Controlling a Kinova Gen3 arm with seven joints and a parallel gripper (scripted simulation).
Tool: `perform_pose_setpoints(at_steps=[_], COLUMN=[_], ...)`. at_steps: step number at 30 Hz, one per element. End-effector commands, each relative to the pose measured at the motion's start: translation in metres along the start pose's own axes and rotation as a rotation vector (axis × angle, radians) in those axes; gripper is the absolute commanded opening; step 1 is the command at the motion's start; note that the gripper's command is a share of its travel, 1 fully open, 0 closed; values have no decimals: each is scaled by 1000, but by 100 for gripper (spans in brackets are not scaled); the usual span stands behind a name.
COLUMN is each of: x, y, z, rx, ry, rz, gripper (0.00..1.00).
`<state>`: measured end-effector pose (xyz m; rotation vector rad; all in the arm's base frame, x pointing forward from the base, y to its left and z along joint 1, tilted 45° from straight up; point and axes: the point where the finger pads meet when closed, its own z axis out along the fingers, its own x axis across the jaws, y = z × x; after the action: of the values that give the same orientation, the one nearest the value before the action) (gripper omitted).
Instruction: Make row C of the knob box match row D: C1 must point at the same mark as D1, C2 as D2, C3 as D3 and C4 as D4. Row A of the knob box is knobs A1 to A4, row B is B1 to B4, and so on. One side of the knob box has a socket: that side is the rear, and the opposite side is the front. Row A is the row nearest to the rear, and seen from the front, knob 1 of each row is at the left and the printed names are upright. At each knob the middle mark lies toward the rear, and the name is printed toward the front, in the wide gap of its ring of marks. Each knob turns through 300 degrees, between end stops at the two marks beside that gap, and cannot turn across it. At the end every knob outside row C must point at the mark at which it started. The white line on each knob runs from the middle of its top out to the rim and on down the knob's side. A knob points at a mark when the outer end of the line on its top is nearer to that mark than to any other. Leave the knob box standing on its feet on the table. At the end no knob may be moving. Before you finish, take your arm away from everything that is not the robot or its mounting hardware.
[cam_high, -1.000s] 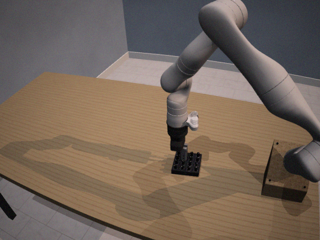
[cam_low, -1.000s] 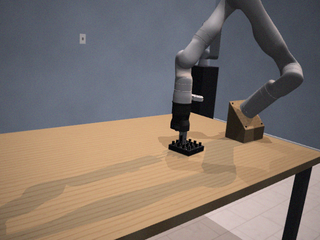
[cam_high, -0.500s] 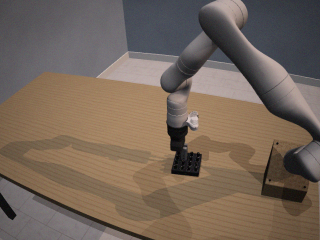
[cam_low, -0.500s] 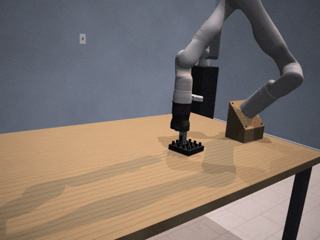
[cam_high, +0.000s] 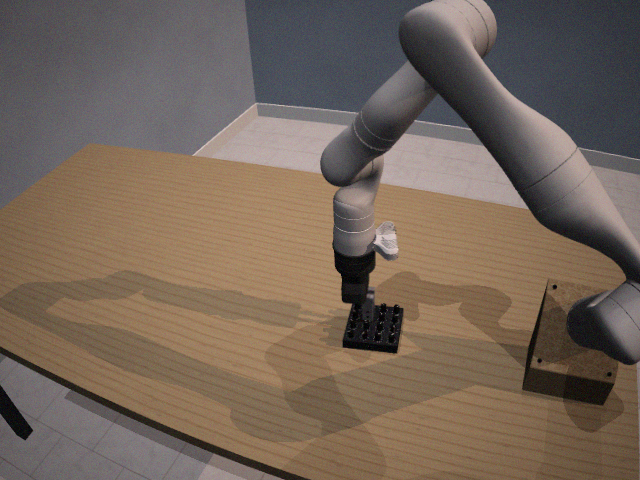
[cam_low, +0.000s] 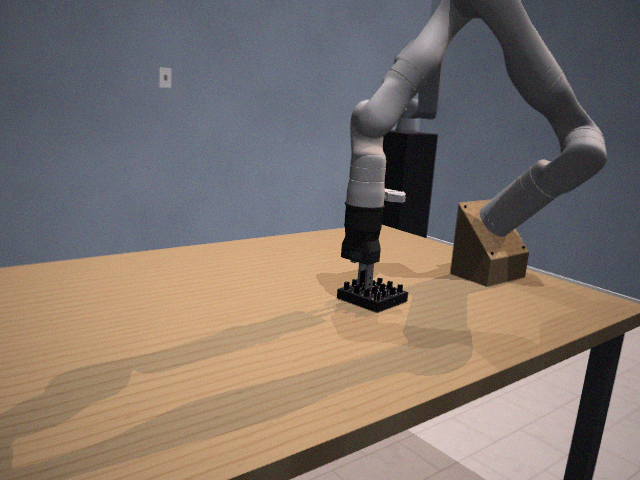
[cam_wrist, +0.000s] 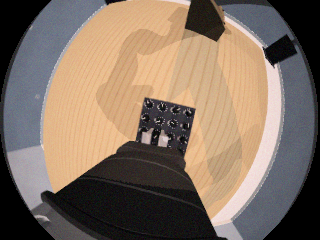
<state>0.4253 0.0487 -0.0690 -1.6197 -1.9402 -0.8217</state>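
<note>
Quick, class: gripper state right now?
Gripper: closed on one small black knob of the black square knob box; which knob cannot be told.

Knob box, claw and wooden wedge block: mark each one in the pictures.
knob box (cam_high: 373, 343) top view, its front side wall.
claw (cam_low: 366, 272) exterior view, between the fingertips above the knobs.
wooden wedge block (cam_low: 473, 242) exterior view, its sloped face.

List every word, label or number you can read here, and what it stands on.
None can be read.
Knob box: any names printed by its knobs are too small and blurred in all three views.
Wall plate: no legible marking.
Wooden block and arm: no text visible.
</note>
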Motion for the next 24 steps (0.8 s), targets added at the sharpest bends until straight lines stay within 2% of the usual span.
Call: perform_pose_setpoints(at_steps=[1, 11, 24], x=[0, 0, 0], y=[0, 0, 0], z=[-1, -1, -1], rx=[-3, -3, -3], ry=[0, 0, -1], rz=[-20, -138, -417], gripper=[30, 30, 30])
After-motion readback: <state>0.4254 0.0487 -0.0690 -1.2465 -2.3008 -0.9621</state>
